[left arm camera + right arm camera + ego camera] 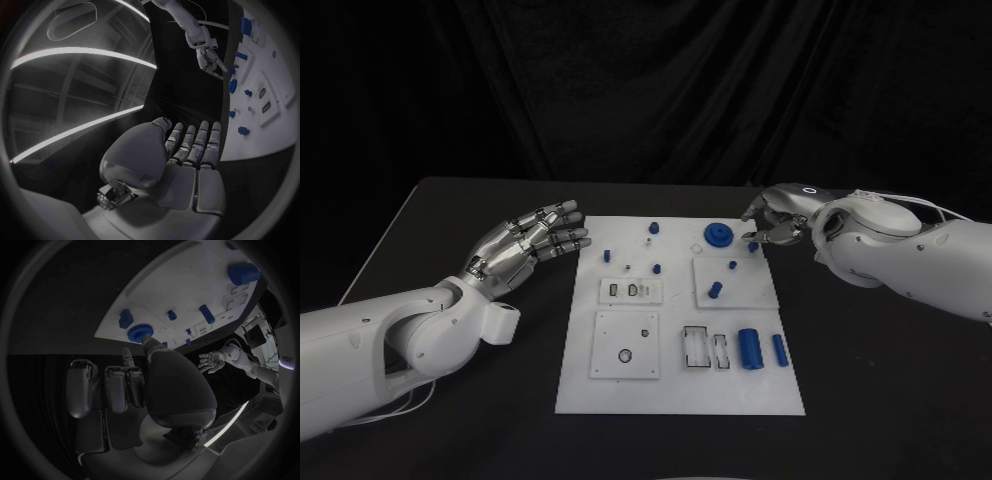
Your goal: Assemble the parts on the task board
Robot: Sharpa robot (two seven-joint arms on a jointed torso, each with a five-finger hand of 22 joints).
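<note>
The white task board (679, 385) lies in the middle of the black table. Blue parts are spread over it: a gear (717, 235) at the far right, small pegs (607, 254), a large cylinder (749, 347) and a slimmer one (779, 348) at the near right. My right hand (776, 224) hovers at the board's far right corner beside the gear (140, 331), fingers curled above the board near a small blue piece (751, 247); it does not grip the piece. My left hand (531, 243) is raised off the board's left edge, fingers apart, holding nothing.
Raised white sub-plates (626, 345) and a block with slots (697, 346) sit on the board's near half. Bare black table (877, 400) lies on both sides of the board. A dark curtain hangs behind the table.
</note>
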